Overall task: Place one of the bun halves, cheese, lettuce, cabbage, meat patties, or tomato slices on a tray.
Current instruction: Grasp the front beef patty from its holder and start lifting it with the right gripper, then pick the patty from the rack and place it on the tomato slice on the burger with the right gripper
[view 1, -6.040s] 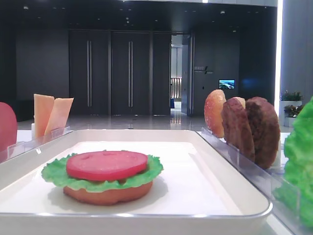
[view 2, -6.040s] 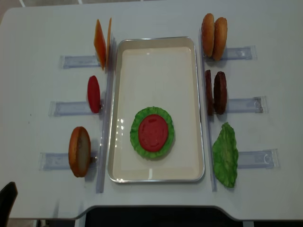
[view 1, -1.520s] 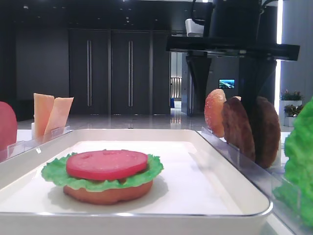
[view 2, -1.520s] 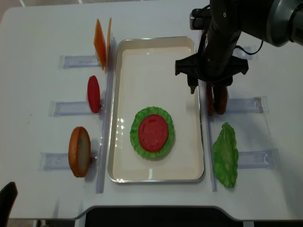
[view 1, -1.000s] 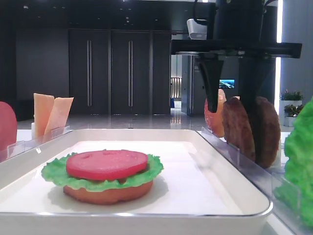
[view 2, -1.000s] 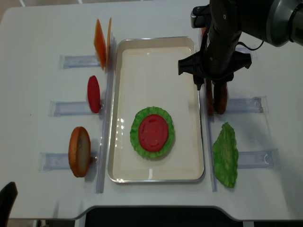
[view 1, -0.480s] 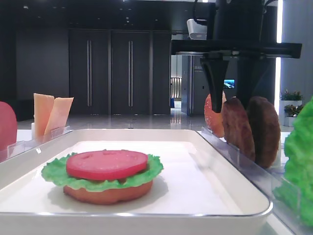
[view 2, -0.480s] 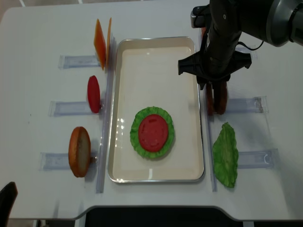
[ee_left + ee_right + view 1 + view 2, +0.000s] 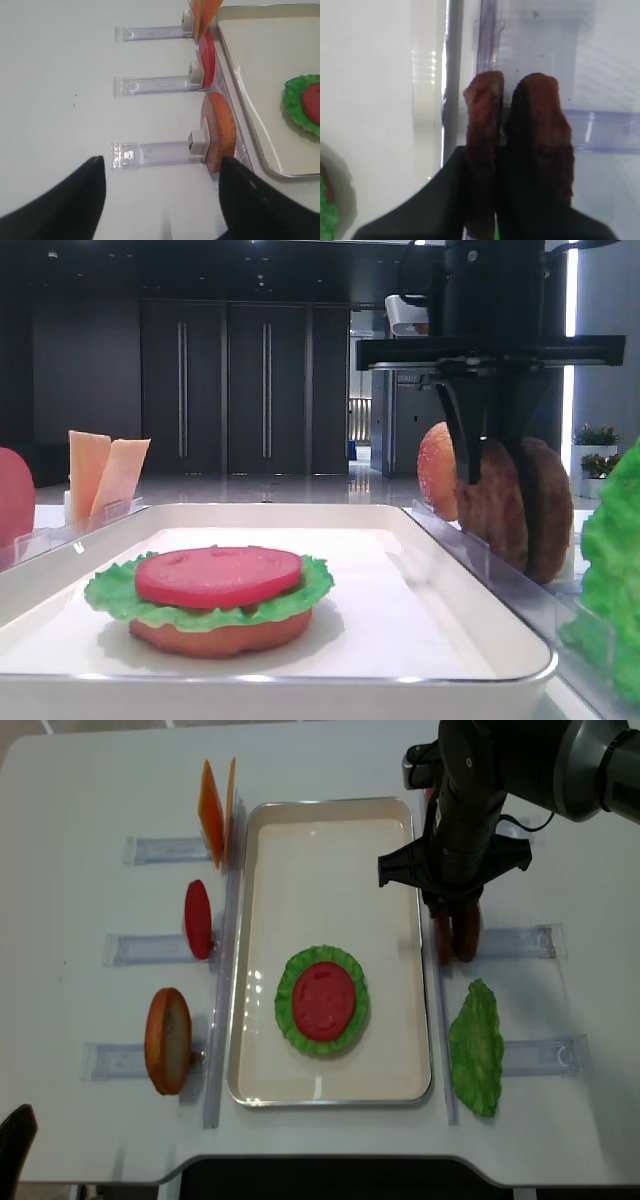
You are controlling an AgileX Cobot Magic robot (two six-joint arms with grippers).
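Observation:
On the white tray (image 9: 330,860) lies a stack: a bun half (image 9: 220,635), frilly lettuce (image 9: 288,982) and a tomato slice (image 9: 323,1000). Two meat patties stand on edge in a clear rack right of the tray. My right gripper (image 9: 442,920) comes down from above and is shut on the patty nearer the tray (image 9: 482,125), one finger on each face. The second patty (image 9: 540,130) stands free beside it. My left gripper (image 9: 162,200) hangs open over bare table at the front left, holding nothing.
Left of the tray, clear racks hold cheese slices (image 9: 215,810), a tomato slice (image 9: 198,918) and a bun half (image 9: 168,1040). A lettuce leaf (image 9: 475,1048) leans in the front right rack. A speckled bun half (image 9: 437,470) stands behind the patties, mostly hidden by the arm from above.
The right gripper's jaws have closed from wide apart onto the patty nearer the tray. The arm moved a long way across and down to the patties. The left arm and the stack have not moved.

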